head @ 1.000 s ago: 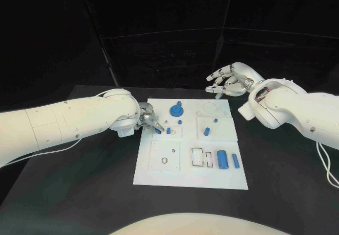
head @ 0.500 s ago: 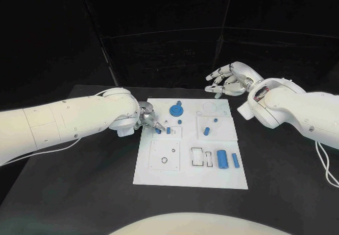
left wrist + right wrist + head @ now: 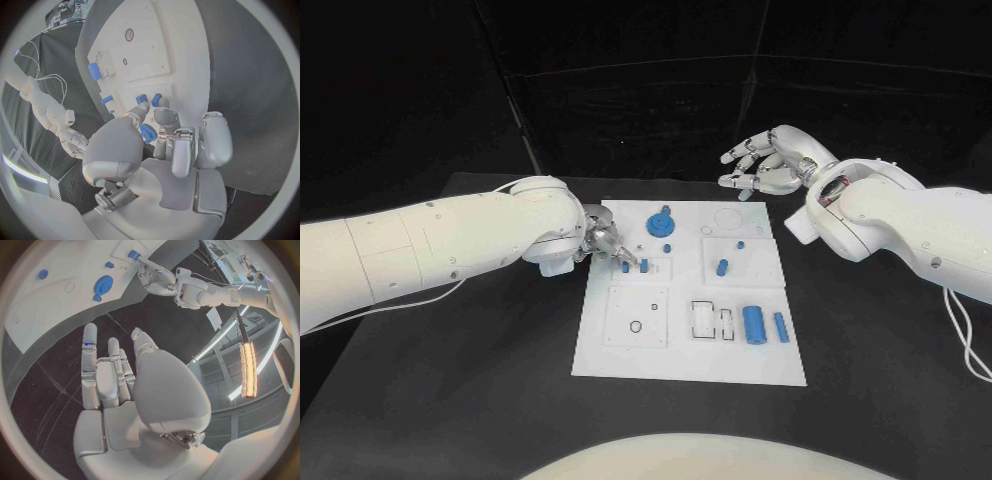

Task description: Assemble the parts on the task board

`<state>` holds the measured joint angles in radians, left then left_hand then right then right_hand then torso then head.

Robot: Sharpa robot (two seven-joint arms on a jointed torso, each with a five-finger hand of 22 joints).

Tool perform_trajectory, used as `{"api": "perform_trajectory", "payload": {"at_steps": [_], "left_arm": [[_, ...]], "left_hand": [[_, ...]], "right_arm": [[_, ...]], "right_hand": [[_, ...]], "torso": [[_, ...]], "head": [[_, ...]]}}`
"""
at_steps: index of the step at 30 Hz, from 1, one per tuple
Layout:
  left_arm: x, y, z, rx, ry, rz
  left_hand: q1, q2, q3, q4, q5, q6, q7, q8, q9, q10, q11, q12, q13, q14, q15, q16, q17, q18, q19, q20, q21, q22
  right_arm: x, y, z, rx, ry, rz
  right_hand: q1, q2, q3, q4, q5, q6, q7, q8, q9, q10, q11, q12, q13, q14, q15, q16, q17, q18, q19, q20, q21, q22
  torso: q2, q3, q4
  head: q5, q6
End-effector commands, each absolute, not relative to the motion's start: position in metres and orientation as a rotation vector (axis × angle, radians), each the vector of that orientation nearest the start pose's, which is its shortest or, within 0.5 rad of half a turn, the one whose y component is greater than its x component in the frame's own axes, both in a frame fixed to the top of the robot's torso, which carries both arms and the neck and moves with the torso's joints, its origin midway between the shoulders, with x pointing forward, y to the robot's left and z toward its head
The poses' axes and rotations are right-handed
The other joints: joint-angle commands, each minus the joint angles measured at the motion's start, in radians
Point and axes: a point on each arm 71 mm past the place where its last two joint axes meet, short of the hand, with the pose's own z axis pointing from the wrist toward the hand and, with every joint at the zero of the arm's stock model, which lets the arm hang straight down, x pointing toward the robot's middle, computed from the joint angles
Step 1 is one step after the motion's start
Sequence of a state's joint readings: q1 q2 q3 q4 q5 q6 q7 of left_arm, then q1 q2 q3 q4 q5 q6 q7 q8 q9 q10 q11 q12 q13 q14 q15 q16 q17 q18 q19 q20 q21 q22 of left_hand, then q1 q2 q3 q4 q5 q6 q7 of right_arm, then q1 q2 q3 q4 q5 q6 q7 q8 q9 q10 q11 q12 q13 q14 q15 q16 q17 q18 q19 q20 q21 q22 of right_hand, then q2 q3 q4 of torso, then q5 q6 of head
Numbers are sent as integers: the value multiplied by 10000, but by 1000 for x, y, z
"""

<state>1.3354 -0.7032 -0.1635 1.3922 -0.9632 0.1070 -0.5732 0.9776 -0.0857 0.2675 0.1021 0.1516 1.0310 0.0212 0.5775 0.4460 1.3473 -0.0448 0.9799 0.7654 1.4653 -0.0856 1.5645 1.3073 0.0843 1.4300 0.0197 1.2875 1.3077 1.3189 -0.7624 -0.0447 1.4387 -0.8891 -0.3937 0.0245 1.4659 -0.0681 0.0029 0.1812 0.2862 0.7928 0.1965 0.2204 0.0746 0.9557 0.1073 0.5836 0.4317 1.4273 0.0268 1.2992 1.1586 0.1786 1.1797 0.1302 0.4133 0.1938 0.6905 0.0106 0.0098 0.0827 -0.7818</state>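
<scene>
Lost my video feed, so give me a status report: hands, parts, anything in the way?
Left hand pinching a small blue part at the task board. Right hand open, hovering behind the board. Nothing in the way.

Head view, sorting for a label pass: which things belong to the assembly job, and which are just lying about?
Part of the job:
white task board
small blue peg at the left hand
blue gear-shaped disc
blue cylinder
slim blue bar
blue peg

Just about:
black table
right hand, raised, holding nothing
</scene>
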Motion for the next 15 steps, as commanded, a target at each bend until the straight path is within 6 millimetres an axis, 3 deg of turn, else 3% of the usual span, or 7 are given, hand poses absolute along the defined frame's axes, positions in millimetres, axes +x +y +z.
{"api": "perform_trajectory", "payload": {"at_steps": [1, 11, 15], "left_arm": [[506, 192, -211, -2306, 23415, -3264], [507, 194, -209, -2403, 23277, -3324], [508, 197, -201, -2685, 22659, -3835]], "left_hand": [[-1, 114, -49, 7, -43, 72, 32, -46, -12, 47, 16, 45, 8, 1055, -75, 63, 2635, -133, 64, -6, 63, 296], [10, 120, -64, 9, -43, 70, 32, -48, -15, 44, 15, 40, 2, 1055, -76, 63, 2635, -129, 57, -6, 49, 286], [28, 53, -368, 95, -50, -60, 88, -126, -66, -116, 53, -191, -276, 1054, -63, 59, 2628, -66, -72, -1, -216, 83]], "right_arm": [[522, -187, -128, 2970, 15725, 9831], [522, -187, -128, 2967, 15725, 9832], [522, -187, -128, 2968, 15719, 9830]], "right_hand": [[85, -14, 5, 26, -22, -85, 3, 54, -14, -16, 49, -58, -9, -60, 41, -42, -15, 48, 68, 27, -49, -9], [85, -14, 5, 26, -22, -85, 3, 54, -14, -16, 49, -58, -9, -60, 41, -42, -15, 48, 68, 27, -49, -9], [85, -14, 5, 26, -22, -85, 3, 54, -14, -16, 49, -58, -9, -60, 41, -42, -15, 48, 68, 27, -49, -9]], "torso": [[3, -1, 5], [1, -10, 2], [-2, -8, 3]], "head": [[4, -2], [-4, 13], [-18, 27]]}}
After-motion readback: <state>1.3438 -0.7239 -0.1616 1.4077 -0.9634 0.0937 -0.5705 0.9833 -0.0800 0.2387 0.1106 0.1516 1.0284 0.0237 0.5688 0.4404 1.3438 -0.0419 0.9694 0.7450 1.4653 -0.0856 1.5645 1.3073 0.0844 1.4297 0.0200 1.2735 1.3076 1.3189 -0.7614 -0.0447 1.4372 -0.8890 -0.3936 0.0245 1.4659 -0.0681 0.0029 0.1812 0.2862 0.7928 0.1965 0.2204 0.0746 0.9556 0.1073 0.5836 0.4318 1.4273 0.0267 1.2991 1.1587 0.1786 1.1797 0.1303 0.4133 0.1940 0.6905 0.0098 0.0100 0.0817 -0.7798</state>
